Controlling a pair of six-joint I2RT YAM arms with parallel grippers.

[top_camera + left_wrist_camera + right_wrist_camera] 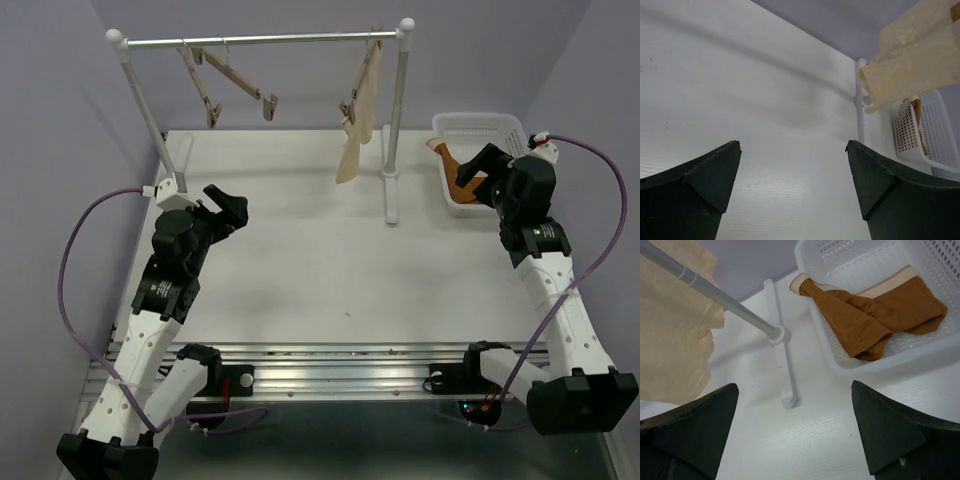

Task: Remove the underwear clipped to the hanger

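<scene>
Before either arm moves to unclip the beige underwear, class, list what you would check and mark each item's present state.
1. The beige underwear hangs from its wooden hanger on the rail: ok.
2. The left claw is open and empty: ok.
3. The right claw is open and empty: ok.
4. A claw is close to the hanger: not ok, both stand apart from it.
5. How firmly the hanger grips the underwear: cannot tell.

Three hangers (237,80), one underwear (360,110), one cloth (865,320), one basket (478,124).
</scene>
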